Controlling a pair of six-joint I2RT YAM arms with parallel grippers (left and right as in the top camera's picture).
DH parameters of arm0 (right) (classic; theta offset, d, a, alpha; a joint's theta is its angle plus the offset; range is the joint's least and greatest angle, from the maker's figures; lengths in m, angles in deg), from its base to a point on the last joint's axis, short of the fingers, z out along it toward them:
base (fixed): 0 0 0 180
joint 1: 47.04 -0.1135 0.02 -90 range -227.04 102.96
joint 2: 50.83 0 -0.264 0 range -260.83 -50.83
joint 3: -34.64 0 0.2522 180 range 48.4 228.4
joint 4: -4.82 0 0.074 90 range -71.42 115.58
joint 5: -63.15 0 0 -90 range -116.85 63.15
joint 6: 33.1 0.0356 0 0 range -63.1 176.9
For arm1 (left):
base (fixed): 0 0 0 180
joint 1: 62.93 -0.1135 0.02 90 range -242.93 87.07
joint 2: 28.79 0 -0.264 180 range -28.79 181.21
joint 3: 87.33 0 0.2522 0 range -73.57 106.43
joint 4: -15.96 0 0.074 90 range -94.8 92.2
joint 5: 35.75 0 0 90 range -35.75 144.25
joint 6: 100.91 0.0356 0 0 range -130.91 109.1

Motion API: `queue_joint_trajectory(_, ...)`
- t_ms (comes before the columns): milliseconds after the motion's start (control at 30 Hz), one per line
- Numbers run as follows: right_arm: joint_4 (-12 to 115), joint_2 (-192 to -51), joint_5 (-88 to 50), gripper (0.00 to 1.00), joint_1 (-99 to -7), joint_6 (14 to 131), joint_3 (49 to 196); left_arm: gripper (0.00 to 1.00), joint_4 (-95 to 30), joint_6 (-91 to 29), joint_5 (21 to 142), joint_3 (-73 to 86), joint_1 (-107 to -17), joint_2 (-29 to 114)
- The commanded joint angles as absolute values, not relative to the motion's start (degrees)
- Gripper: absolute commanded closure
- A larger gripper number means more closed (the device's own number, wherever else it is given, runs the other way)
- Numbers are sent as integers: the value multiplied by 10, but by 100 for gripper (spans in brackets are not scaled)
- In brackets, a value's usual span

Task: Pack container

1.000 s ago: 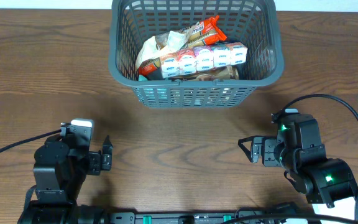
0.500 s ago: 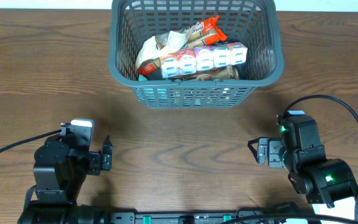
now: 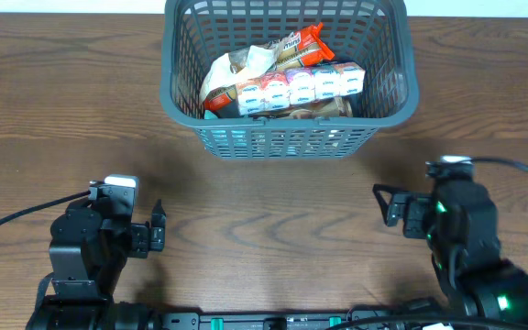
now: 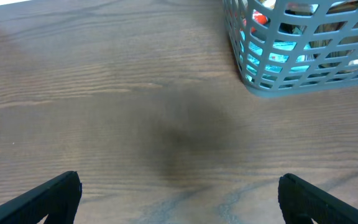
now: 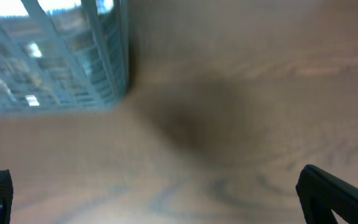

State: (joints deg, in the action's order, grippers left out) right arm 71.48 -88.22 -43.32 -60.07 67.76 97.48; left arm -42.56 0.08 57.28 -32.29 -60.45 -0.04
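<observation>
From overhead, the container (image 3: 287, 139) sits at the far middle of the bench (image 3: 62, 110), upright. Snack packets lie inside it, a row of small white packs (image 3: 301, 87) across the middle and an orange wrapper (image 3: 312, 41) behind them. My left end effector (image 3: 158, 226) hangs near the front left of the bench, well apart from the container, jaws spread and nothing between them. My right end effector (image 3: 383, 205) mirrors it on the front right – also spread wide and empty, pointing inward. A black cable (image 3: 521, 170) loops behind my right arm.

In my left wrist view, both black fingertips (image 4: 48, 199) sit at the lower corners with bare wood between them. The container's lattice corner shows at the upper right, with packets glimpsed through the slots.

My right wrist view is blurred. Its fingertips (image 5: 328, 193) again sit far apart at the lower corners – only wood grain between them. The container's slotted wall fills the upper left.
</observation>
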Motion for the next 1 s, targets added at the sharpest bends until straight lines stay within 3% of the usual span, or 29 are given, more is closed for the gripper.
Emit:
queue_joint_trajectory(0,675,-818,-428,1,-581,672,933,1,-425,10,576,-321,-602,-4)
queue_joint_trajectory(600,365,-517,-324,1,-539,672,651,1,-425,10,576,-321,-602,-4)
queue_joint_trajectory(967,163,-511,-328,1,-561,656,520,2,-425,10,576,-321,-602,-4)
